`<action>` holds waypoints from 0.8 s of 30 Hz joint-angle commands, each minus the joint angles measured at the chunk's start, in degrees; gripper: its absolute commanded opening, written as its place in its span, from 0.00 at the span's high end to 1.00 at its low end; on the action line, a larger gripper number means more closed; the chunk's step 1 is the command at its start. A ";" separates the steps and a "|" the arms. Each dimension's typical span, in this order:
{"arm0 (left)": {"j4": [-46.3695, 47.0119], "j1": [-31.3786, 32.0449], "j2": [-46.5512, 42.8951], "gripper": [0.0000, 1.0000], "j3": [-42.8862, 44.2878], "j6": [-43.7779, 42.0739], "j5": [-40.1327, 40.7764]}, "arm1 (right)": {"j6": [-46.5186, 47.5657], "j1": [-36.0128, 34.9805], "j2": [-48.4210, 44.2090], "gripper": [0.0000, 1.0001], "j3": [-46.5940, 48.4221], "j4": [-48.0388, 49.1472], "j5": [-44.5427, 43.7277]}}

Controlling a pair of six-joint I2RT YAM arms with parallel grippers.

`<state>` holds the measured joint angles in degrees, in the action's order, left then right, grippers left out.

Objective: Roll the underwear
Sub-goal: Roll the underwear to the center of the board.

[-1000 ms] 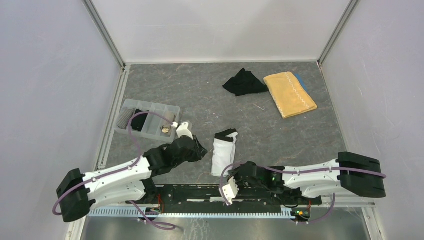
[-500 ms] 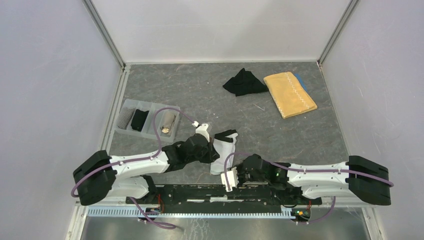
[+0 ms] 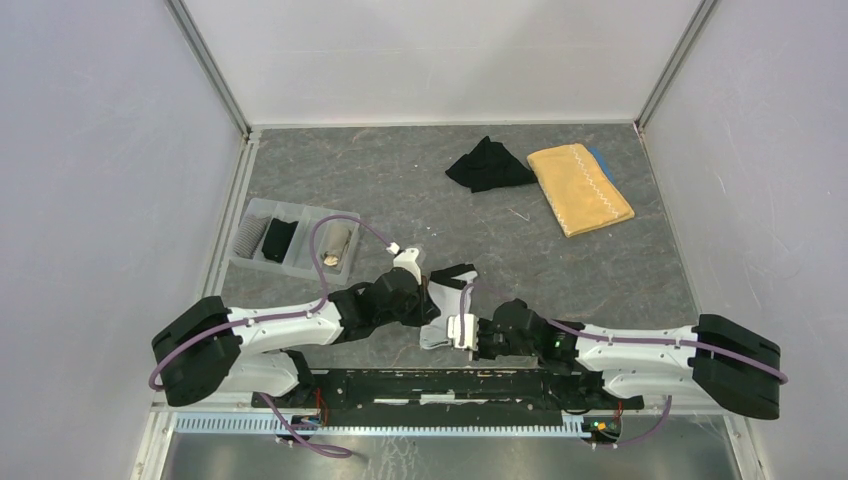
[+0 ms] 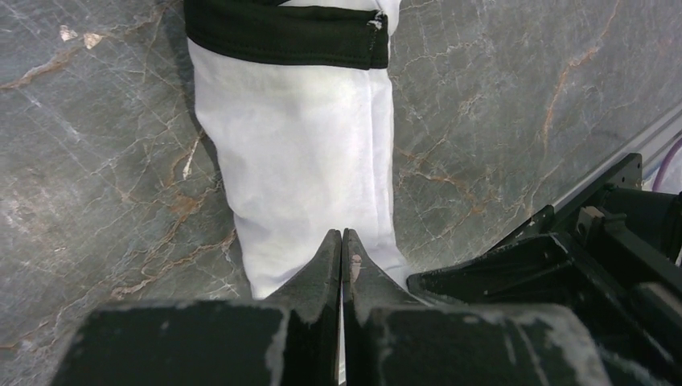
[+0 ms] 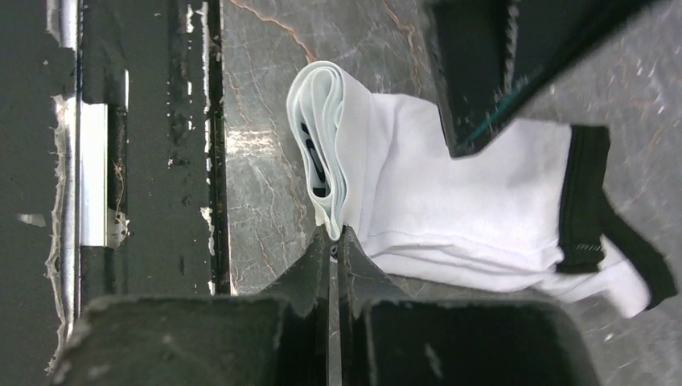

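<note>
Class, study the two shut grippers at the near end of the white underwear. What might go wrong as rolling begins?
1. The white underwear shows loose stacked layers at its near end; the right gripper, shut at their edge, may catch only some, splaying the fold.
2. The left gripper works close beside it, so the two may collide.
</note>
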<state>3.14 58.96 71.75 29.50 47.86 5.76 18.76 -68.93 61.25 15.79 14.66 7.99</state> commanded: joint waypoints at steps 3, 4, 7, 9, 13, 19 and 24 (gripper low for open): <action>-2.30 0.19 -3.27 0.98 0.40 -0.88 4.90 | -15.38 5.42 0.51 1.00 -3.40 7.92 6.74; -2.68 0.19 -4.07 0.98 0.52 -0.70 5.76 | -16.71 6.19 1.07 1.00 -3.51 8.30 8.02; -4.56 0.19 -6.78 0.97 0.82 -0.22 7.96 | -21.13 7.91 2.07 1.00 -4.29 10.40 10.55; -4.83 0.16 -8.75 0.96 0.76 -0.39 8.61 | -23.48 9.23 2.11 1.00 -4.82 11.73 11.38; -3.57 0.19 -11.80 0.91 0.03 -1.93 8.09 | -27.93 12.39 2.54 1.00 -4.77 11.39 12.38; -0.42 0.19 -11.12 0.83 -0.81 -4.04 4.74 | -34.86 17.76 5.08 1.00 -3.51 9.58 14.16; 0.47 0.19 -9.62 0.78 -0.73 -4.52 3.64 | -38.98 21.76 7.53 1.00 -2.27 6.86 15.05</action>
<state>0.60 58.98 61.28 29.28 46.59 10.61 -14.83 -49.82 67.16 11.92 23.05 21.89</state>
